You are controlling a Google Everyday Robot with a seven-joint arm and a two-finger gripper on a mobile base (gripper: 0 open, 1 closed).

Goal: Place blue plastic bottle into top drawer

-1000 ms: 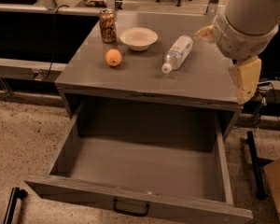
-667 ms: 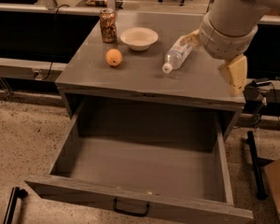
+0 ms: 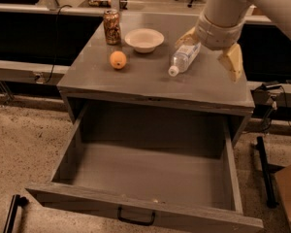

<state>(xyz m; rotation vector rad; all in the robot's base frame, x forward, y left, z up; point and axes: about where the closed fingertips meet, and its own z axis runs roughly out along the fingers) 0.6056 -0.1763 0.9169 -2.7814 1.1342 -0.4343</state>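
The blue plastic bottle, clear with a white cap, lies on its side on the grey cabinet top, cap toward the front. The gripper hangs over the cabinet top just right of the bottle's far end. Its jaws are open: one pale finger is by the bottle's base and the other finger is to the right. It holds nothing. The top drawer is pulled fully open below and holds nothing, with a small black handle on its front panel.
A brown drink can, a white bowl and an orange stand on the left and back of the cabinet top. A black stand and a cardboard box are on the floor at the right.
The arm has moved left and toward the back, bringing the gripper from the cabinet's right edge to the bottle's far end. The bottle has not moved.
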